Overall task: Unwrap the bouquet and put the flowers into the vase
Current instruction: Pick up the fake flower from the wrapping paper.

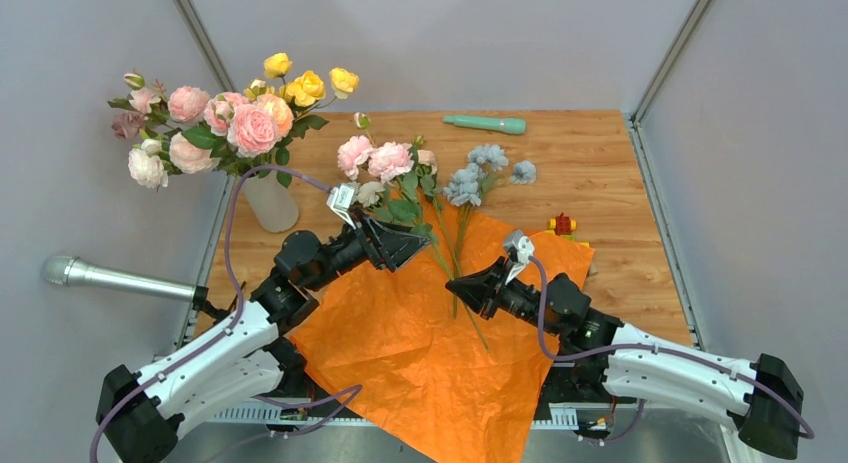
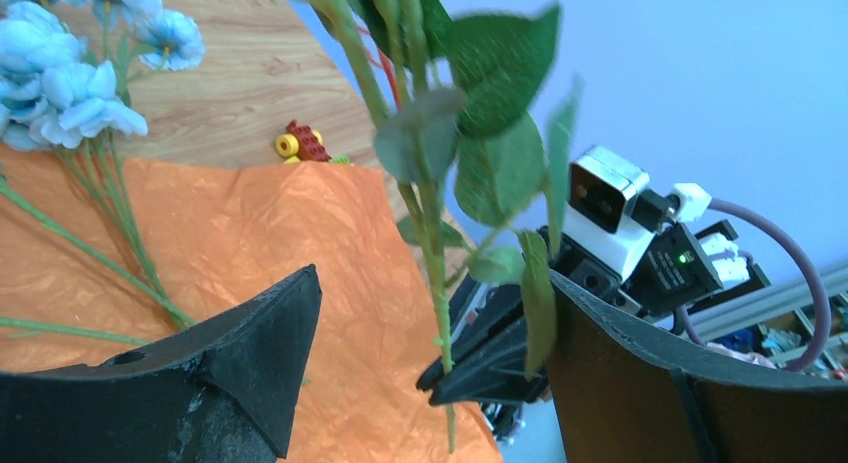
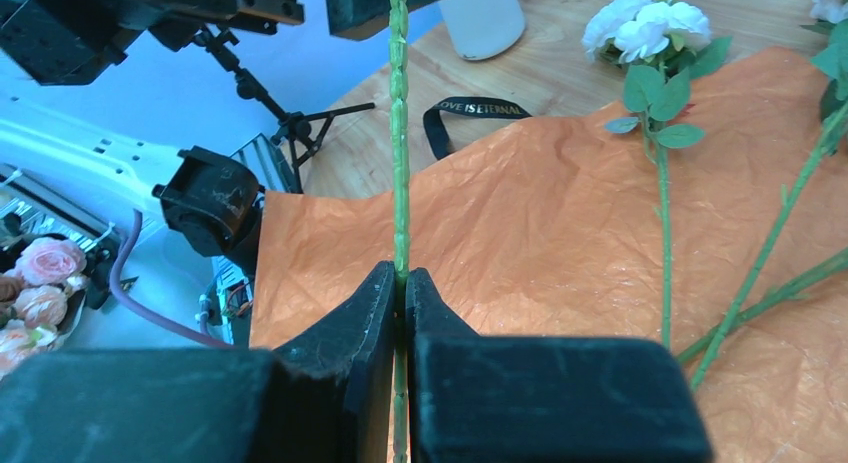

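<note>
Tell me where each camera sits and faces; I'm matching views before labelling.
Top external: above and behind, looking down at the table; both arms show.
Left wrist: on the left gripper, facing the right gripper across the orange paper; own open fingers show.
Right wrist: on the right gripper, facing the vase; own fingers shut on a flower stem.
Shared: both wrist views show that stem.

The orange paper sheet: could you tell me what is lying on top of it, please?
The stems of the pale blue flowers and a white rose stem lie on the paper; anything under it is covered from view.
</note>
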`<state>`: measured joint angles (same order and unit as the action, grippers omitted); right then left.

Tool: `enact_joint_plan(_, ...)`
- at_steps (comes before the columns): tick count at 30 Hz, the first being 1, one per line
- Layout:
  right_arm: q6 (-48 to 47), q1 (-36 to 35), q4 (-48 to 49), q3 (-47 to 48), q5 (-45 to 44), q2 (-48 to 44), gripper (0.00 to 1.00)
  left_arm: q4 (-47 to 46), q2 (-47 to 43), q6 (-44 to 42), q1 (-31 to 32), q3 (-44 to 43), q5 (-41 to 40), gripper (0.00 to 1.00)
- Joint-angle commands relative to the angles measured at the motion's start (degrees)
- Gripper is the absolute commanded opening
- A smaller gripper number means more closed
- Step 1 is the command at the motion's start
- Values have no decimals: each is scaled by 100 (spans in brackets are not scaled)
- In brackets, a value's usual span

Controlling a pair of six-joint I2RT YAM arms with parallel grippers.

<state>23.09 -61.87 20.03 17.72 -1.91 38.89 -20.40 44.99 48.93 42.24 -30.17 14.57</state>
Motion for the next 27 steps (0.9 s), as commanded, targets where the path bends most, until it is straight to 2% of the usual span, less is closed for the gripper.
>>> enact_joint_plan(1,-60,-36,323,-5,391,-157,0,-450,46,79,21,-313,-355,82)
enact_joint_plan(7,-87,-44,243,4,539,-206,0,-437,211,137,21,-397,-413,56)
enact_joint_plan(14,-86,-36,203,-53,484,-207,0,-491,234,175,21,-427,-399,38)
enact_joint_plan(24,-73,-41,150,-71,371,-183,0,-339,238,86,26,-466,-394,4)
enact_joint_plan(27,-52,-37,121,-60,313,-163,0,-270,238,16,22,-484,-383,0)
